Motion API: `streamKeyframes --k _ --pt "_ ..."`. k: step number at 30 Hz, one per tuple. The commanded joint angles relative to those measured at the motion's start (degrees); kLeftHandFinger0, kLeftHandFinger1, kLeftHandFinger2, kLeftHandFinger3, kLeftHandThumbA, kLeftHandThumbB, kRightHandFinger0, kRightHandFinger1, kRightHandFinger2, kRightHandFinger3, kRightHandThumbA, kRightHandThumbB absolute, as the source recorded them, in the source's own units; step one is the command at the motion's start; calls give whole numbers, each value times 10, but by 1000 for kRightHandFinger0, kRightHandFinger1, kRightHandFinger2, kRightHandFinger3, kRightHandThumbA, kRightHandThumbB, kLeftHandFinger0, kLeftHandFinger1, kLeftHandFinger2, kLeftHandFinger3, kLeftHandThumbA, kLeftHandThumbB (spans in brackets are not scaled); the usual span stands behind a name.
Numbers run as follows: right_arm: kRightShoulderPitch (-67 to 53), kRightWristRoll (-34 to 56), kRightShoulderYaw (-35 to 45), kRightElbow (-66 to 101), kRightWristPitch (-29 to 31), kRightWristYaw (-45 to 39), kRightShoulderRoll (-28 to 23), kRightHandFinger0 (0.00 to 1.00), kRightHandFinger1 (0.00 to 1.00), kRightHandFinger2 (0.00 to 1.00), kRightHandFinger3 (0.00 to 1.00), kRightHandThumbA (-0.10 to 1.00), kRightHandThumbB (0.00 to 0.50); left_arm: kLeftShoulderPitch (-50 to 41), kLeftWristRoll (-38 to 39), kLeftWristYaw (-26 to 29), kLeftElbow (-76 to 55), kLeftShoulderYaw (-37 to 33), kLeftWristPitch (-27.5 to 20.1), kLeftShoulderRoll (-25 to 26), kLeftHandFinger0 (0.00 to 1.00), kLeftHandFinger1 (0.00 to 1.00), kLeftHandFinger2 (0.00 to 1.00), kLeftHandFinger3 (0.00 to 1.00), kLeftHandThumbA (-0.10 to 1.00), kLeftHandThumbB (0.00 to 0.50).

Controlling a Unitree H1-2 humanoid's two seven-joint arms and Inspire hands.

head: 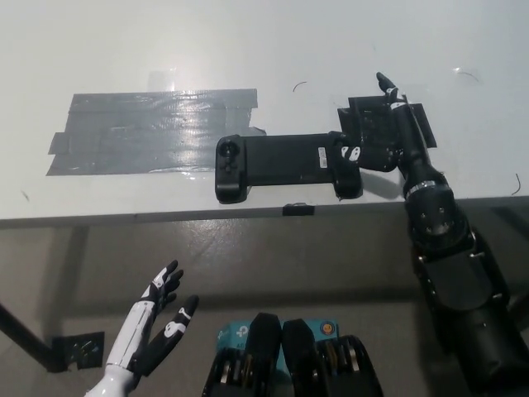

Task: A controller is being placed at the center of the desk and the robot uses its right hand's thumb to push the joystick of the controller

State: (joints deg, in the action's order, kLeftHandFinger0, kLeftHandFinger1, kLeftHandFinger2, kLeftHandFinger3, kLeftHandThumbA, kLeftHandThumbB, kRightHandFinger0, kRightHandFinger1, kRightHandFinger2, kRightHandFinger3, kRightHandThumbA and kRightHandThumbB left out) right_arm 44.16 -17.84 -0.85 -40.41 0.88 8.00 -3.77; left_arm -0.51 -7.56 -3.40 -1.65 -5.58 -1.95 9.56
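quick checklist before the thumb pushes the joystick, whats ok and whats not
1. Controller lies flat near the desk front edge, between the grey tape patch and black tape patch: ok.
2. Right hand is over the controller's right grip, thumb tip at that end: ok.
3. Thumb actually on a joystick: cannot tell, the hand hides that grip.
4. Left-end joystick is uncovered, nothing touching it: ok.
5. Right hand not gripping anything, fingers spread: ok.
6. Left hand is open, below the desk edge, out of the way: ok.
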Motion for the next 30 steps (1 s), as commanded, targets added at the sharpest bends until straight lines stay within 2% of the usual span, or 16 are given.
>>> streamKeyframes --k 1,4,8,10,13,14,15,16,17,18,19,20,21,30 --pt "43 19 9 -15 9 27 9 1000 1000 1000 1000 956 251 10 -3 1 -10 3 -17 -2 1000 1000 1000 1000 736 0" --pt "47 22 7 -27 13 32 9 1000 1000 1000 1000 955 238 10 -2 -1 -11 3 -13 -1 1000 1000 1000 1000 703 0" --pt "54 17 2 -57 17 47 5 1000 1000 1000 1000 966 248 12 -5 -1 -16 3 -6 -1 1000 1000 1000 1000 606 0" --pt "57 17 1 -67 16 50 3 1000 1000 1000 1000 974 245 13 -3 -1 -14 3 -8 0 1000 1000 1000 1000 601 0" --pt "57 14 -2 -76 16 57 0 1000 1000 1000 1000 958 209 18 -1 -2 -15 4 -6 0 1000 1000 1000 1000 602 0" --pt "57 15 -1 -79 17 60 0 1000 1000 1000 1000 927 141 18 -1 -2 -15 3 -5 0 1000 1000 1000 1000 602 0" --pt "57 19 1 -80 21 61 1 1000 1000 1000 1000 777 58 18 0 -3 -16 4 -4 0 1000 1000 1000 1000 600 0" --pt "57 21 2 -81 24 63 1 1000 1000 1000 1000 700 32 18 1 -3 -17 4 -3 -1 1000 1000 1000 1000 597 0" --pt "59 27 6 -87 35 66 2 1000 1000 1000 1000 511 1 19 3 -4 -16 4 -3 0 1000 1000 1000 1000 594 0" --pt "60 30 8 -93 52 69 2 1000 1000 1000 1000 178 0 19 4 -4 -17 5 -2 -1 1000 1000 1000 1000 592 0" --pt "60 30 8 -94 56 71 2 1000 1000 1000 1000 94 0 19 4 -4 -17 5 -2 -1 1000 1000 1000 1000 592 0" --pt "60 37 12 -97 67 73 3 1000 1000 1000 1000 -57 0 20 3 -4 -17 5 -2 0 1000 1000 1000 1000 591 0" --pt "61 43 16 -98 75 74 5 1000 1000 1000 1000 -100 0 21 4 -5 -17 5 -1 0 1000 1000 1000 1000 590 0" --pt "59 52 22 -89 113 84 4 1000 1000 1000 1000 -100 0 28 -1 -4 -18 5 0 1 1000 1000 1000 1000 606 0"
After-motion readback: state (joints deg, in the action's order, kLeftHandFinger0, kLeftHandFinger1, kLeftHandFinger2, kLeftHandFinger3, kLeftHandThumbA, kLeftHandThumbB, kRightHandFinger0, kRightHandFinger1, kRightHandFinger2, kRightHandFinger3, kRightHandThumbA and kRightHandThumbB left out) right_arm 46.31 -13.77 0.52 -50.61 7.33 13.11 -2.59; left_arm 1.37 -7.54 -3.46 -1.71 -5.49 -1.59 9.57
